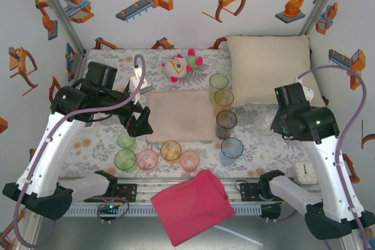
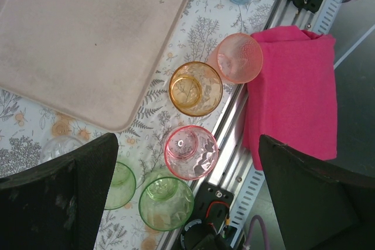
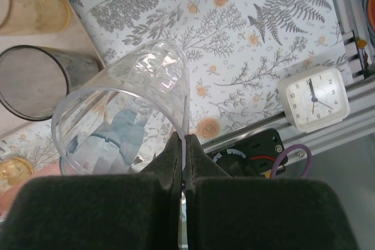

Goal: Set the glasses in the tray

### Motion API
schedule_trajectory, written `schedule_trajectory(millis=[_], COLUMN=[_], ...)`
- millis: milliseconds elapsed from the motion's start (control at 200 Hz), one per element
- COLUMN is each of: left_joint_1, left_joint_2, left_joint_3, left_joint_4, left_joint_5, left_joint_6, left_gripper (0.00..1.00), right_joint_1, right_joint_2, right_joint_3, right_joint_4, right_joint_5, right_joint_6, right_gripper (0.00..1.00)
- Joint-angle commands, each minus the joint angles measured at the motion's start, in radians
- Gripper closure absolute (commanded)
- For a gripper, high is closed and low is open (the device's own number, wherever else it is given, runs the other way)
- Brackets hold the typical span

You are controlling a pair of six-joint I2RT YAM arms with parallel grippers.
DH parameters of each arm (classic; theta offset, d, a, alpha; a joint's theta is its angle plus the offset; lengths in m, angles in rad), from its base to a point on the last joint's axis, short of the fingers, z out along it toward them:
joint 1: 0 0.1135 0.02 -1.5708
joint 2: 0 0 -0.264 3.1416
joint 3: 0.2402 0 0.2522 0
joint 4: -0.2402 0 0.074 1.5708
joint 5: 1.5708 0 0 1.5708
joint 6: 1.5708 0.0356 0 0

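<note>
From above, the tray (image 1: 179, 115), a flat pale pink-beige rectangle with rounded corners, lay with nothing on it that I could see. I judged the job barely begun, with every glass left to place. Green glasses (image 1: 125, 159), a pink glass (image 1: 147, 158), an orange glass (image 1: 170, 150) and a salmon glass (image 1: 190, 160) stood just near of the tray. A blue glass (image 1: 231, 150), a smoky glass (image 1: 226, 124) and a yellow glass (image 1: 223, 100) lined its right edge; whether they touched it I could not tell. The left gripper (image 1: 139, 122) hung at the tray's near left corner, jaws spread wide and empty. The right gripper (image 1: 274, 122) sat right of the tray.

The left wrist view looked down between dark fingers (image 2: 64, 197) onto thin, translucent round tumblers with patterned bottoms on the leaf-print table. Beside them a red cloth (image 2: 293, 86) lay over the near rail.

The right wrist view showed the jaws pressed together on the thin wall of a clear glass (image 3: 120, 115). It was tilted off upright, right of the tray, near a small white clock (image 3: 313, 98).
</note>
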Motion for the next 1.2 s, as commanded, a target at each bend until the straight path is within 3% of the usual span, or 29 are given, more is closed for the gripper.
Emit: schedule_trajectory(millis=[0,771,1191], left_joint_1=[-0.005,-0.006,-0.006], left_joint_2=[-0.017,-0.015,0.000], left_joint_3=[-0.008,-0.009,-0.004], left_joint_4=[0.007,0.005,0.003], left_joint_5=[0.023,-0.007,-0.019], left_joint_6=[-0.007,-0.002,-0.002], left_gripper=[0.03,0.03,0.03], right_joint_1=[0.008,0.008,0.030], right_joint_2=[0.041,0.314,0.361], right_joint_3=[0.084,0.492,0.570], right_joint_4=[-0.015,0.007,0.027], right_joint_5=[0.034,-0.037,-0.075], right_joint_6=[-0.054,-0.161,-0.150], right_gripper=[1.00,1.00,1.00])
